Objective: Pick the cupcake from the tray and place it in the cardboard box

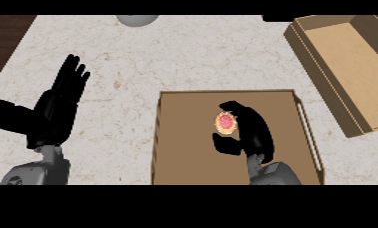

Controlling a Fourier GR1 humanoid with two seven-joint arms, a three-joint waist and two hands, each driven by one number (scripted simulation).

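The cupcake (225, 122) sits on the tray (184, 142), cardboard box (336, 67) behind right.

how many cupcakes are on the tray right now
1. The cupcake sits near the middle of the tray, between the thumb and fingers of the right robot hand. That hand could hide another.

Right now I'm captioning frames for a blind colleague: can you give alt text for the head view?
The right hand curls round a pink-topped cupcake on a brown tray. An open cardboard box lies at upper right; the left hand rests open at left.
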